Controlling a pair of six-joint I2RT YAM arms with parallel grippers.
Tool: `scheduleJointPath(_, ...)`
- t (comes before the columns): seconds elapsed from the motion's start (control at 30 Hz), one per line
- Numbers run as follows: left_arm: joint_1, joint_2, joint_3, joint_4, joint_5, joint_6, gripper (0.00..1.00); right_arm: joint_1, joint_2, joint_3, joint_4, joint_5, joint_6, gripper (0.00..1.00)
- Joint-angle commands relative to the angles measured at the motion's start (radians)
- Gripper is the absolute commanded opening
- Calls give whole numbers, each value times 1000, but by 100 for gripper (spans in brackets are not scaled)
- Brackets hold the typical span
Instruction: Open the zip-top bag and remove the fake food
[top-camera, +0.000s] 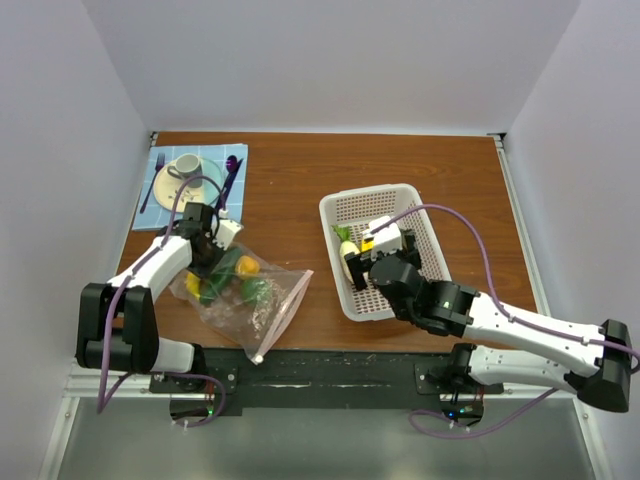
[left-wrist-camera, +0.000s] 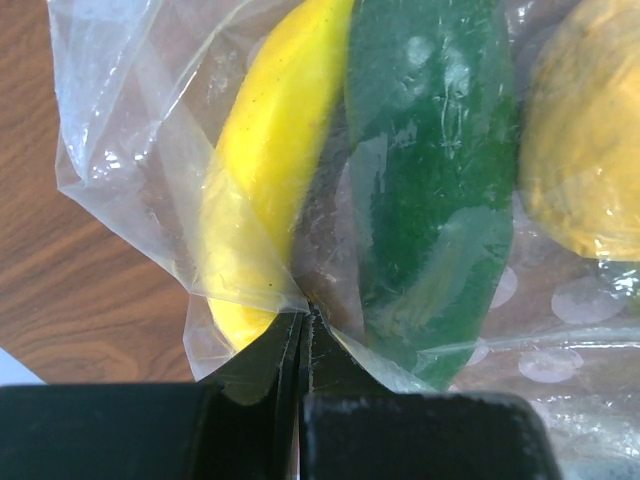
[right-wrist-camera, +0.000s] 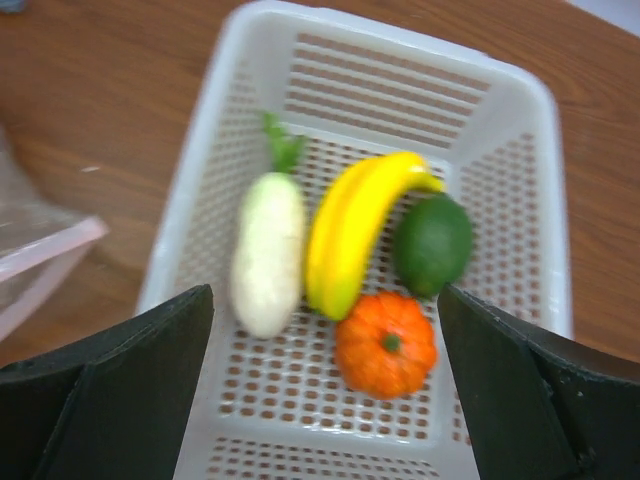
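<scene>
The clear crinkly plastic bag with the pink zip strip (top-camera: 265, 308) lies on the brown wooden table (top-camera: 400, 165), on the left side, close to the arms. The left hand (left-wrist-camera: 303, 325) is squeezed tight on a fold of the bag, at the end away from the zip. Inside the bag, right by that hand, are a yellow banana-shaped toy (left-wrist-camera: 270, 150), a long dark green toy (left-wrist-camera: 430, 170) and a round yellow-orange toy (left-wrist-camera: 585, 130).

The right hand (right-wrist-camera: 325, 295) is spread wide and holds nothing. It hangs over the white plastic basket full of little holes (right-wrist-camera: 400, 45). In the basket lie a long white toy vegetable (right-wrist-camera: 265, 255), a yellow toy banana (right-wrist-camera: 350, 230), a round green toy fruit (right-wrist-camera: 432, 243) and an orange toy pumpkin (right-wrist-camera: 385, 345).

So some food is out and some is not. The zip runs down the bag's right edge, so the mouth faces the right arm. From the right hand, the mouth is to the left. I think the free right hand should reach in there, because the left hand is busy holding the bag.
</scene>
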Motion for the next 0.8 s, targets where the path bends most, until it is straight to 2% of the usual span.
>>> scheduleJointPath(0.0, 7, 8, 39, -24, 50, -10, 0, 61, 38, 25, 182, -329, -97, 91)
scheduleJointPath(0.03, 7, 14, 47, -21, 52, -14, 0, 90, 60, 28, 199, -387, -99, 74)
scheduleJointPath(0.1, 5, 34, 52, -13, 52, -17, 0, 126, 133, 28, 231, -429, -105, 59)
scheduleJointPath(0.13, 7, 40, 53, -11, 52, -18, 0, 156, 152, 22, 280, -458, -105, 40)
scheduleJointPath(0.17, 7, 46, 52, -4, 50, -20, 0, 169, 170, -5, 317, -466, -101, 28)
scheduleJointPath(0.2, 7, 58, 52, -1, 49, -21, 0, 175, 184, -28, 349, -476, -90, 20)
scheduleJointPath(0.23, 5, 63, 50, 2, 47, -21, 0, 184, 213, -48, 456, -487, -87, 15)
scheduleJointPath(0.33, 5, 81, 48, 15, 43, -24, 0, 183, 297, -85, 583, -504, -79, 20)
scheduleJointPath(0.57, 5, 92, 27, 35, 38, -27, 0, 184, 513, -6, 708, -565, -94, 32)
scheduleJointPath(0.77, 5, 91, 9, 41, 43, -29, 0, 184, 659, 69, 754, -571, -114, 58)
